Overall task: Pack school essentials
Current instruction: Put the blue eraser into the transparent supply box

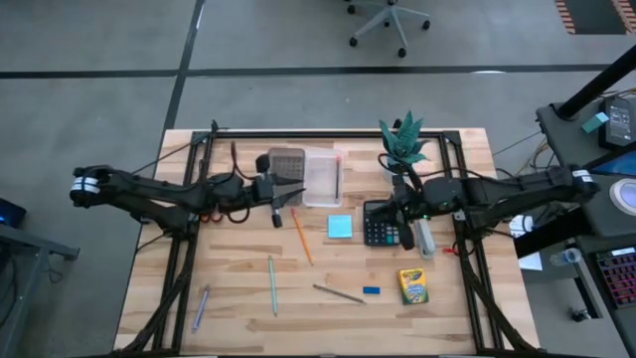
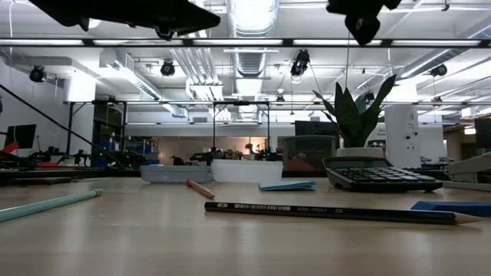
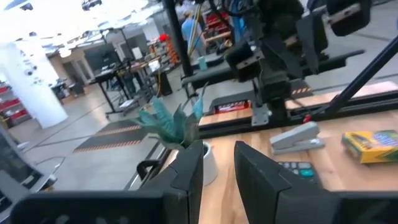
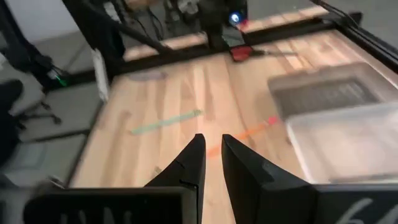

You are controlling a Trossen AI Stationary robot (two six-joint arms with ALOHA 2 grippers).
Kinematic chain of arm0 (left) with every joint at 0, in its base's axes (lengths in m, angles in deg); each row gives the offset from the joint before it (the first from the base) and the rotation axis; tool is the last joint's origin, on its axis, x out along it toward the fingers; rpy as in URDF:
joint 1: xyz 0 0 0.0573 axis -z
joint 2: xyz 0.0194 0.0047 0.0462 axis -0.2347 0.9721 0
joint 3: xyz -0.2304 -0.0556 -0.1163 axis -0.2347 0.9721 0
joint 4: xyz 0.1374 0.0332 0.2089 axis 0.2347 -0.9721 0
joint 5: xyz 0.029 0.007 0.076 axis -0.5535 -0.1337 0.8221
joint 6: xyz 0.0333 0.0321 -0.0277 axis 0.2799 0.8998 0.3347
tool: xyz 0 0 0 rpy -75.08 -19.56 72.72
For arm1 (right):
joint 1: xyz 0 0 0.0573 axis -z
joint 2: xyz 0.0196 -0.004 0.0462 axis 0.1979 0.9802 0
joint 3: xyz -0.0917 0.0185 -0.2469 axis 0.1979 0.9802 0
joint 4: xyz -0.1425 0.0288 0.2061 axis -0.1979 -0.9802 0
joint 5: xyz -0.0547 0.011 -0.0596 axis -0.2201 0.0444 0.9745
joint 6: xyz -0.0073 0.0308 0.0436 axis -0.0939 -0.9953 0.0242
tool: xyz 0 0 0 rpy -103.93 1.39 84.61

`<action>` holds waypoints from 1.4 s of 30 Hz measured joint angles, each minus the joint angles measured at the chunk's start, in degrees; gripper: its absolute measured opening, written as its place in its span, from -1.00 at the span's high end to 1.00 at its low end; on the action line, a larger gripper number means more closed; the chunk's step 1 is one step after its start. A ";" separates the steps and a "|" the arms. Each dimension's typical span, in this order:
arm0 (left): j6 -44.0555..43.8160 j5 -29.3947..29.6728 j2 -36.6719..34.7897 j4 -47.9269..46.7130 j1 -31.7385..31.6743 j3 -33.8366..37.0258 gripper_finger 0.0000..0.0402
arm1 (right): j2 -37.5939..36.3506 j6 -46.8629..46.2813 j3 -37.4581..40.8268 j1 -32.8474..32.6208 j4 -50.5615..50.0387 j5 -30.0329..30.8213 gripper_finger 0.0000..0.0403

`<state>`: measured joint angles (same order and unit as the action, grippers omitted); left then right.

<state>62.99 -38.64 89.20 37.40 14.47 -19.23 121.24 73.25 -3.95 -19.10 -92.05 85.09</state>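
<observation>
The school essentials lie loose on the wooden table: an orange pencil (image 1: 301, 237), a green pencil (image 1: 271, 284), a blue pen (image 1: 200, 306), a grey pencil (image 1: 338, 293), a blue eraser (image 1: 371, 290), a light-blue sticky pad (image 1: 339, 227) and a yellow-green crayon box (image 1: 413, 285). My left gripper (image 1: 293, 197) hovers high over the table's left middle, open and holding nothing (image 3: 219, 149). My right gripper (image 1: 398, 211) hangs above the calculator (image 1: 381, 225), shut and holding nothing (image 4: 213, 140).
Two clear containers (image 1: 288, 164) (image 1: 323, 177) stand at the far middle. A green potted plant (image 1: 402, 144) stands at the far right. A grey stapler (image 1: 424, 239) lies beside the calculator. The near middle of the table has free room between the pencils.
</observation>
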 joint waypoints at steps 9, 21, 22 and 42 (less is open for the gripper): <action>-0.32 -0.10 -7.47 -0.80 0.68 4.78 0.63 | 13.72 -1.65 -10.51 -1.83 -9.70 0.21 0.79; -0.48 -0.11 -12.57 -0.94 0.74 7.82 0.63 | 31.33 -2.21 -28.25 -1.83 -31.44 0.21 0.79; -0.48 -0.11 -12.45 -0.96 0.74 7.82 0.63 | 32.58 -3.04 -29.45 -1.83 -33.20 0.21 0.79; -0.28 -0.11 -11.89 -0.75 0.76 7.82 0.63 | 41.52 -4.01 -33.47 -9.74 -44.20 -1.69 0.79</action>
<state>62.70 -38.75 77.32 36.65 15.23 -11.41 162.77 69.24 -37.42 -28.84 -136.25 83.40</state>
